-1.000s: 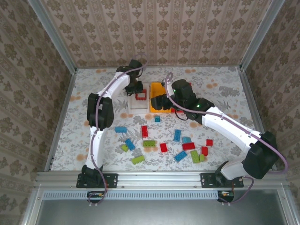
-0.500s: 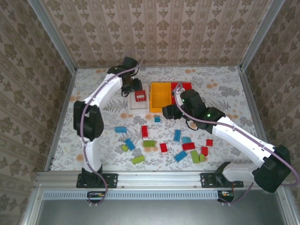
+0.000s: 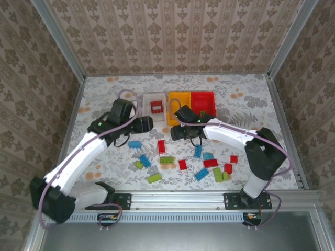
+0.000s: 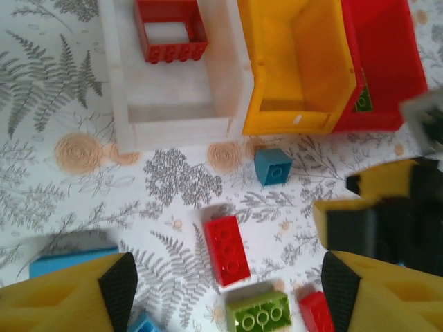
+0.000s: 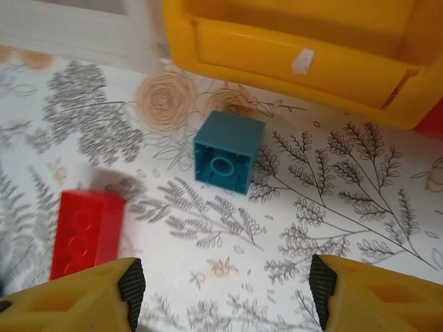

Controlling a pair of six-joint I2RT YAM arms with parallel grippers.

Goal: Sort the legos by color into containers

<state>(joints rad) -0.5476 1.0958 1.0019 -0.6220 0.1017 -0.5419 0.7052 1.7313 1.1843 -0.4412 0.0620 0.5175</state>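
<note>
jaws wide and empty, the right gripper (image 5: 227,282) hovers over the blue lego (image 5: 228,152) at frame centre below the yellow bin (image 5: 277,48), seemingly to straddle it, while the left gripper (image 4: 232,285), equally wide and empty, faces a red lego (image 4: 227,249) below the white bin (image 4: 180,130).

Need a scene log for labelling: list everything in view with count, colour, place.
white bin: one, white, back row, left.
yellow bin: one, yellow, middle.
red bin: one, red, right.
frame lego: one, red, inside the white bin.
loose legos: about sixteen, red, blue, green, scattered before the bins.
table: one, floral.
left hand: one, yellow, open, above legos before the white bin.
right hand: one, yellow, open, above a small blue lego before the yellow bin.
</note>
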